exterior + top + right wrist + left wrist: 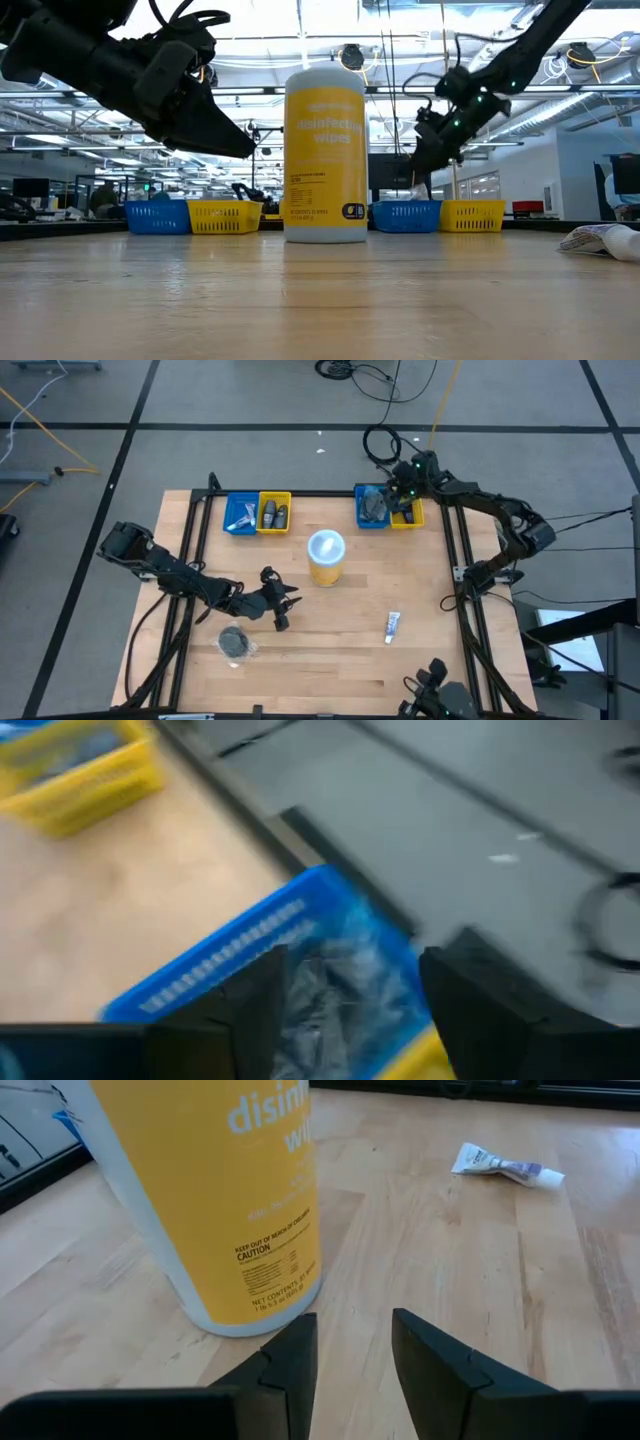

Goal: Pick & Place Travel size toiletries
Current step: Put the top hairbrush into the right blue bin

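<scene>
High view, counts: saw two arms, two pairs of bins, one yellow wipes canister [326, 557], one white tube [393, 625], one wrapped dark disc [236, 643].
High view, bins: blue bin [240, 514] and yellow bin [274, 513] side by side at the far left; second blue bin [371, 507] and second yellow bin [408, 511] at the far right.
High view, toiletries: dark small bottles lay in the left yellow bin, dark wrapped items in the right blue bin; tube lay near the right edge, disc near the front left, well apart.
High view, grippers: left gripper [281, 605] hung over the table just beside the canister, fingers parted and empty; right gripper [397, 493] hovered over the right pair of bins.
High view, surface: light wooden table [330, 660] in a black frame, grey floor around.
Low view: canister stood upright mid-table; all four bins behind it; crumpled white tube at the right edge; bright hall with ceiling lights beyond.
Left wrist view: fingers [291, 1370] spread, nothing between; canister close, tube farther off, white with a bluish end.
Right wrist view: right gripper's fingers [252, 1010] released above the blue bin holding clear-wrapped dark items.
</scene>
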`<state>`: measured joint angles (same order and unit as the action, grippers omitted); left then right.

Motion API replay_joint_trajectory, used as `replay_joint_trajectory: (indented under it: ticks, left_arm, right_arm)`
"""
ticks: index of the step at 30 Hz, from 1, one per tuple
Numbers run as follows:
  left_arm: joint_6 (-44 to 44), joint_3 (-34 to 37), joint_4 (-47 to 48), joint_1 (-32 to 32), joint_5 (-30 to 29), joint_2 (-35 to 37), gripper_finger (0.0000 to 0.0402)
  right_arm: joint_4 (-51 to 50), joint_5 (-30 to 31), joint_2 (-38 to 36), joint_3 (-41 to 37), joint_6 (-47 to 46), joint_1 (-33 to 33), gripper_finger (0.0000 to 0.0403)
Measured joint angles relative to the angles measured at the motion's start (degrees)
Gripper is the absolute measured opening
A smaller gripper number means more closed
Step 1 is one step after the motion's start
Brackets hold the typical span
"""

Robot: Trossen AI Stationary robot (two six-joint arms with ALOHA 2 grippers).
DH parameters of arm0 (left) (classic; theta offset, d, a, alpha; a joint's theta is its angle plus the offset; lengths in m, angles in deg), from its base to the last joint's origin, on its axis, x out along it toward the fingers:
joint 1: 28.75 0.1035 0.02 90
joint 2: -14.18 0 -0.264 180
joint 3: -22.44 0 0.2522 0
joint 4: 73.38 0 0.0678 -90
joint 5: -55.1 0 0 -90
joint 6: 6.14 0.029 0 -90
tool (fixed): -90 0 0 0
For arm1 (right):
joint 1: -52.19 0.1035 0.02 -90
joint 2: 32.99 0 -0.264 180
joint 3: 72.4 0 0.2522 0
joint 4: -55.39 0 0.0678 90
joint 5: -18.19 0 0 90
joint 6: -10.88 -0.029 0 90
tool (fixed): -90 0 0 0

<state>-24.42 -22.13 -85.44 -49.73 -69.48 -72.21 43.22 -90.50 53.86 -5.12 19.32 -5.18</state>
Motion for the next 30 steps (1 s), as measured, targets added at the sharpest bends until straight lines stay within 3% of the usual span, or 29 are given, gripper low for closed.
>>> replay_joint_trajectory:
  ticks: [2,6,11,15,18,30]
  left_arm:
    - [0.0,0.0,0.0,0.0,0.0,0.0,0.0127]
    - [0.0,0.0,0.0,0.7,0.0,0.0,0.0127]
    - [-0.3,0.0,0.0,2.0,0.0,0.0,0.0127]
    - [-1.6,0.0,0.2,2.4,0.0,0.0,0.0127]
    - [-2.0,0.0,0.2,2.4,0.0,0.0,0.0127]
    - [-3.3,0.0,0.2,2.4,0.1,0.0,0.0127]
  right_arm:
    - [-1.0,4.7,-2.0,0.0,0.1,1.2,0.0229]
    - [-5.2,6.2,-3.1,0.0,1.2,5.2,0.0207]
    - [-7.2,21.2,-0.3,0.0,0.2,10.9,0.0119]
    - [-6.3,27.9,2.9,0.0,-0.3,12.4,0.0042]
    - [-5.9,29.0,5.4,0.0,0.1,12.5,0.0007]
    - [-0.9,26.2,8.7,0.0,2.5,12.5,0.0013]
